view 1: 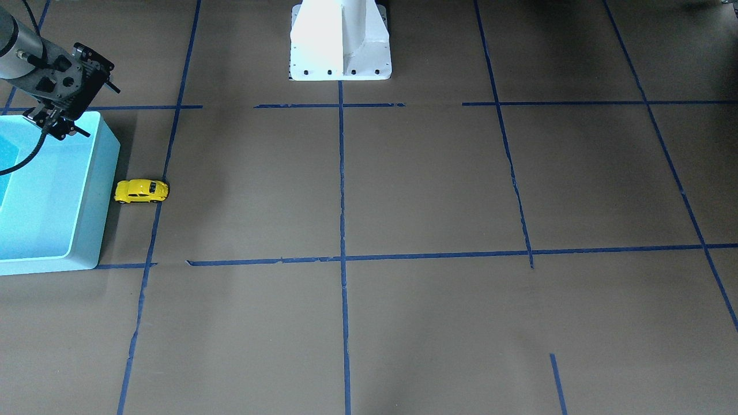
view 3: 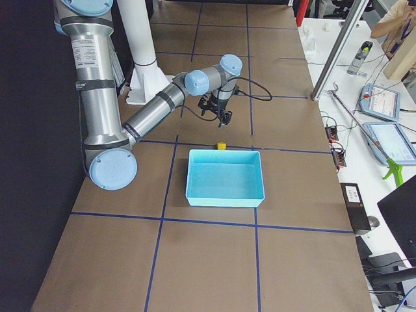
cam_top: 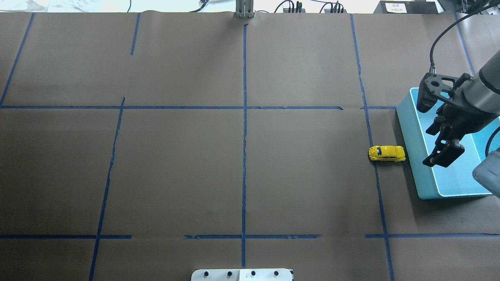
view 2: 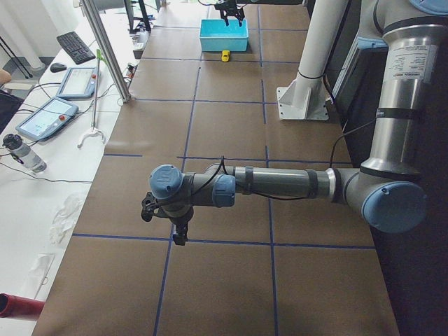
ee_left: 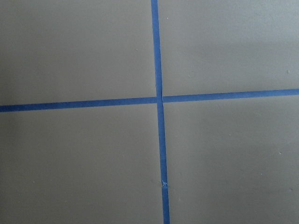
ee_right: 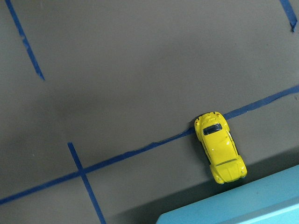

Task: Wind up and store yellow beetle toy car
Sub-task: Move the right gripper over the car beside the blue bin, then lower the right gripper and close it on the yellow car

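The yellow beetle toy car point(cam_top: 387, 153) stands on its wheels on the brown table, outside the light blue bin point(cam_top: 410, 148), one end close against the bin's wall. It also shows in the front view point(view 1: 141, 191) and the right wrist view point(ee_right: 220, 152). My right gripper point(cam_top: 441, 150) hangs above the bin's near-car side, open and empty; it also shows in the front view point(view 1: 53, 125). My left gripper point(view 2: 178, 231) shows only in the left side view, low over the table far from the car; I cannot tell whether it is open or shut.
Blue tape lines point(view 1: 341, 259) divide the table into squares. The white robot pedestal point(view 1: 340, 40) stands at the middle of the robot's edge. The bin point(view 3: 225, 177) holds nothing that I can see. Tablets and cables lie on side tables point(view 2: 45, 115).
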{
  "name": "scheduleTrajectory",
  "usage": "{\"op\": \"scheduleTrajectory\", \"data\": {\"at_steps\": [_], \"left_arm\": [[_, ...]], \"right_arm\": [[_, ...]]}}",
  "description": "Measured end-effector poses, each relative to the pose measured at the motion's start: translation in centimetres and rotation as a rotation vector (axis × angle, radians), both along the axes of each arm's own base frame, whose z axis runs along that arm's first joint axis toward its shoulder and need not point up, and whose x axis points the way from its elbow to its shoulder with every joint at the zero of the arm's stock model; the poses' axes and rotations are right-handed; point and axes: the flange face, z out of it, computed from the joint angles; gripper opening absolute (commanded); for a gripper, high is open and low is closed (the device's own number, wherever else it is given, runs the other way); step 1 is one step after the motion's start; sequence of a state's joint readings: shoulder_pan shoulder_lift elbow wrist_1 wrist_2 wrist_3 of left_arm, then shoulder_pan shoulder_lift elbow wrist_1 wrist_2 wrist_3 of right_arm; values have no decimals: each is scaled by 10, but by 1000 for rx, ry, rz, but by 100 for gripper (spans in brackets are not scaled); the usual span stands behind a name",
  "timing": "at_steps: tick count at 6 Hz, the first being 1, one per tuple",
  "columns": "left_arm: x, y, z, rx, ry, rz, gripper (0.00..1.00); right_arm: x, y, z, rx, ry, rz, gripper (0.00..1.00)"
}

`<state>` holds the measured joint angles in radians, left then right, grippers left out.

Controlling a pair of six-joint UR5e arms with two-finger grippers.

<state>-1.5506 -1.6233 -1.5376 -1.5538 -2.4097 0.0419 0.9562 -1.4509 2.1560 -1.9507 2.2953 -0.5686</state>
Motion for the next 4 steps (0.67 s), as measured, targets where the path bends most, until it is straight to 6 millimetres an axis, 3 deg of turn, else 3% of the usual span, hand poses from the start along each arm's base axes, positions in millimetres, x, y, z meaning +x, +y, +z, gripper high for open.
{"op": "scheduleTrajectory", "data": {"at_steps": [4], "left_arm": [[-4,2,3,6,-62,4,100]], "right_arm": [[-76,14,29,294,171,-196,100]]}}
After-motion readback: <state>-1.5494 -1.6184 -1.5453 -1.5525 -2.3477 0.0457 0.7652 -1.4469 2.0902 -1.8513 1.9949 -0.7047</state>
